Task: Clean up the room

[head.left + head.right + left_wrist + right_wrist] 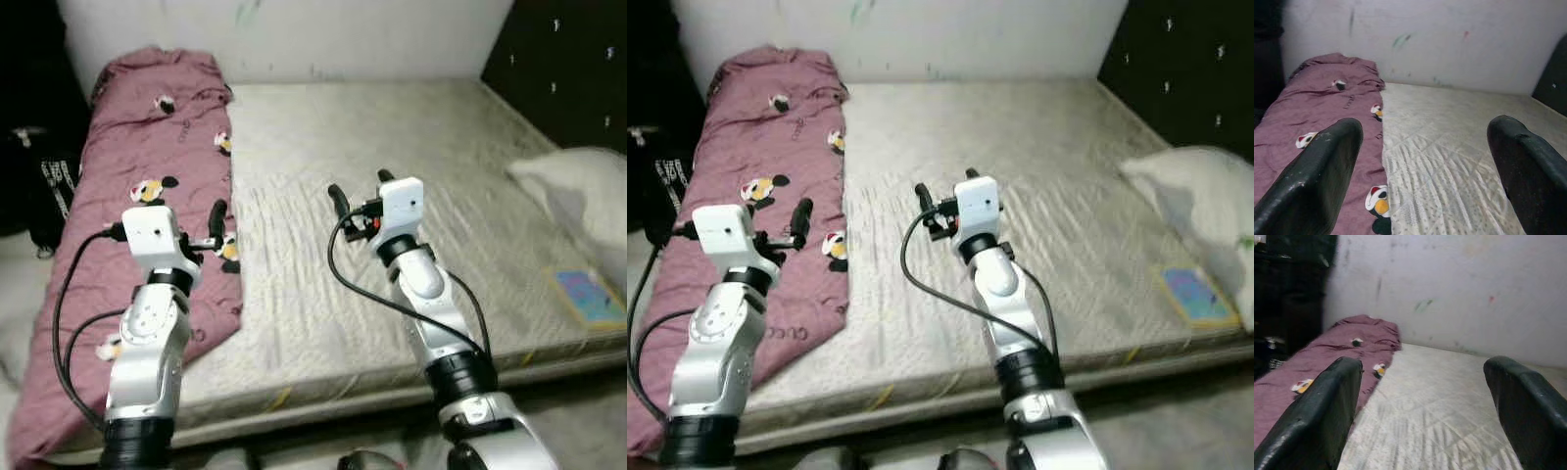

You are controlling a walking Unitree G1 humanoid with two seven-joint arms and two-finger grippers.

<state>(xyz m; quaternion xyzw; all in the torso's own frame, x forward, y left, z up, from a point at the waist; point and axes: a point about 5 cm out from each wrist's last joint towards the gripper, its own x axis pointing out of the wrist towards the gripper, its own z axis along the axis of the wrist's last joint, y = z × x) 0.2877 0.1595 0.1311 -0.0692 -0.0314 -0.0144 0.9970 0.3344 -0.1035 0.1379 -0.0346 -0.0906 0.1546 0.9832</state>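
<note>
Both tools, left (1425, 161) and right (1422, 401), gape empty above mattress (411, 196) beside maroon blanket (774, 147) (reads "GUCCI").

Broad bare mattress (392, 166) lies ahead of both raised, spread pincers, the left pincer (217, 227) and the right pincer (359, 192), open to the wall (294, 34). A maroon quilt (147, 166) (cartoon-printed) covers the bed's left strip. On the right lie a white pillow (578, 191) and a small book (591, 297) near the edge.
</note>
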